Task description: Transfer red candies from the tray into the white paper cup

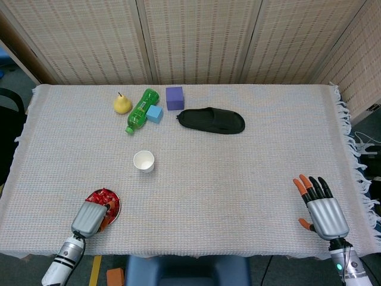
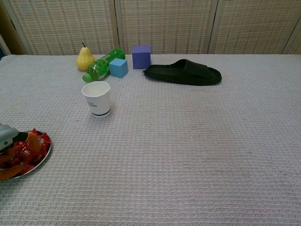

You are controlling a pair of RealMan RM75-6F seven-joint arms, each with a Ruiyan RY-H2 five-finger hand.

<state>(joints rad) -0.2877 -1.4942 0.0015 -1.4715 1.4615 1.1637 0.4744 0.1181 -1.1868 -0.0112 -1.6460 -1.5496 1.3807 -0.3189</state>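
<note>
The left hand (image 1: 90,216) is hovering low over the small round metal tray (image 1: 116,203) at the near left corner of the counter (image 1: 238,173), its fingers (image 2: 32,141) dipping down among the shiny red wrapped candies (image 1: 101,196). Whether those fingers are actually pinching a candy, I cannot tell: the back of the hand is hiding them from the head view, and the chest view is catching only orange tips at the picture's edge.

The white paper cup (image 2: 97,98) is standing upright, well apart from the tray and further up the counter. From the chest view its inside is looking bare white near the rim, with no red showing, so by my reading the transfer is only just starting and the whole pile is waiting to be carried over.

The right hand (image 1: 323,206) is hovering above the near right corner of the counter, fingers spread apart and holding nothing, taking no part.
</note>
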